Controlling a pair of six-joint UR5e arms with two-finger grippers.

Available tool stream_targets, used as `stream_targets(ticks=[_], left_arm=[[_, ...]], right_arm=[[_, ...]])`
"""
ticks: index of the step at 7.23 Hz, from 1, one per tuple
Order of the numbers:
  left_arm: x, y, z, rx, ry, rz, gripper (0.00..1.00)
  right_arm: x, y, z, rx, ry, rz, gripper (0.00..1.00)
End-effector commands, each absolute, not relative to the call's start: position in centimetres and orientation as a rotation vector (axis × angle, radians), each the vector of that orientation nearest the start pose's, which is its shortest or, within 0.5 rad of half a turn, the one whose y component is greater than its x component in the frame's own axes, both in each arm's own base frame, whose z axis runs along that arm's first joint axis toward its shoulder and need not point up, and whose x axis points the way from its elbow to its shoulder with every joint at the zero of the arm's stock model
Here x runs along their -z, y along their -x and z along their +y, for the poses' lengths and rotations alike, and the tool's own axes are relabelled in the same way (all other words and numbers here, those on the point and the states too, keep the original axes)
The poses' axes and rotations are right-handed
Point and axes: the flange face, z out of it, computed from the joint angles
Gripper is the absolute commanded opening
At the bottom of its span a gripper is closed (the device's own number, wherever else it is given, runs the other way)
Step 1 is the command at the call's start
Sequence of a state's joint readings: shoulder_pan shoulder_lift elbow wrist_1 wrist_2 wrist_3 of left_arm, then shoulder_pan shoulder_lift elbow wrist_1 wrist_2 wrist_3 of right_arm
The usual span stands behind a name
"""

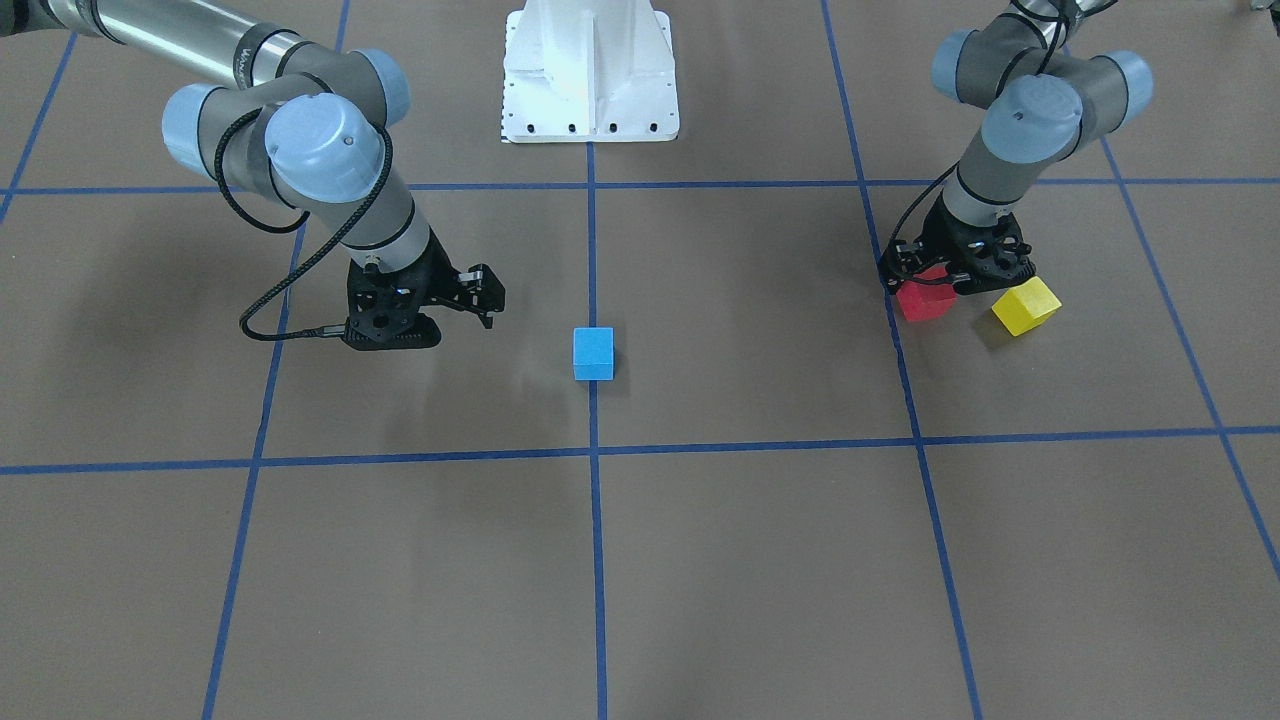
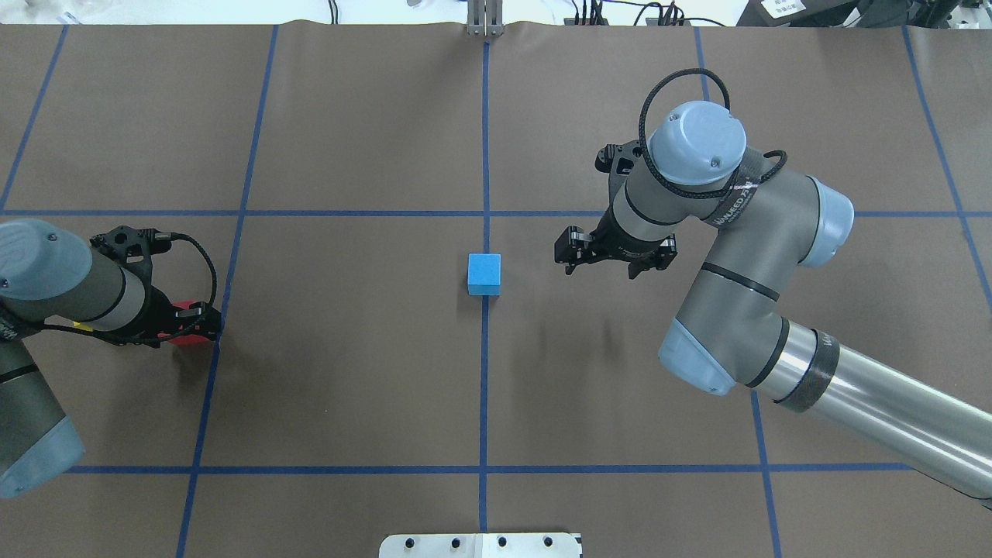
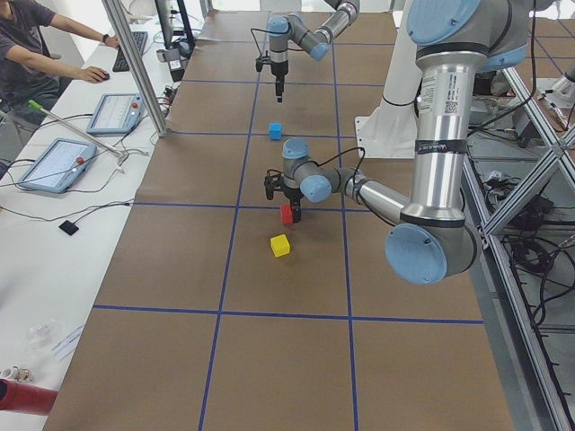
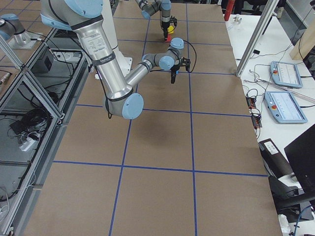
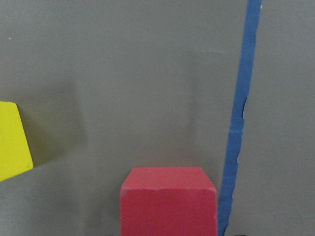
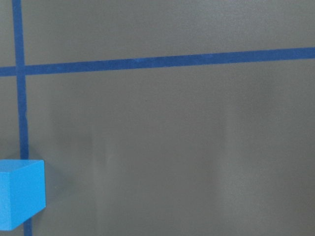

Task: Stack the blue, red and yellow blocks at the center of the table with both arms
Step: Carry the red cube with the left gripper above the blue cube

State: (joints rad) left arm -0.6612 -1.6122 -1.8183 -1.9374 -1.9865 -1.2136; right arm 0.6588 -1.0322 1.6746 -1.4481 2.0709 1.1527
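The blue block [image 1: 593,353] stands on the centre tape line of the table and shows at the lower left of the right wrist view [image 6: 19,199]. My right gripper [image 1: 485,295] is open and empty, hovering beside it, apart from it. My left gripper [image 1: 928,285] is low over the red block [image 1: 925,300] with its jaws around it; the block fills the bottom centre of the left wrist view [image 5: 167,201]. I cannot tell whether the block is off the table. The yellow block [image 1: 1026,306] lies on the table just beside the red one, apart from it.
The white robot base [image 1: 590,70] stands at the table's robot-side edge. Blue tape lines [image 1: 592,450] divide the brown table top into squares. A tape line [image 5: 241,118] runs right beside the red block.
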Motion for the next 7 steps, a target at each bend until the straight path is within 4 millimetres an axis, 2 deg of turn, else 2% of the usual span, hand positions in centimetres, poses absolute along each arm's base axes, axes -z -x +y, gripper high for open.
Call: stream_targets(ticks=[1,2,3,4,6,7], left_arm=[[-48.4,-36.1,-39.8,0.152,0.035,0.765,0.01],[-47.0,-36.6,-40.5,0.151,0.020,0.782,0.00],[-44.7,-35.9,-42.1,0.173,-0.012,0.817,0.00],[-40.1,-36.5,-44.2,0.180,-0.052,0.872,0.00],[-26.7,-41.2,-47.6,0.170,-0.058,0.874,0.00],[-22.6,-44.6,-47.3,0.130,-0.057,0.883,0.00]], right_arm=[[-28.3,47.0,-47.5,-0.035,0.020,-0.891,1.00],[-28.4,45.7,-47.7,-0.040,0.013,-0.899,1.00],[-29.8,43.4,-47.2,-0.050,0.013,-0.897,1.00],[-31.4,40.9,-47.0,-0.024,-0.010,-0.888,1.00],[-36.1,35.4,-47.9,0.009,-0.040,-0.842,1.00],[-38.2,32.5,-48.2,0.034,-0.062,-0.820,1.00]])
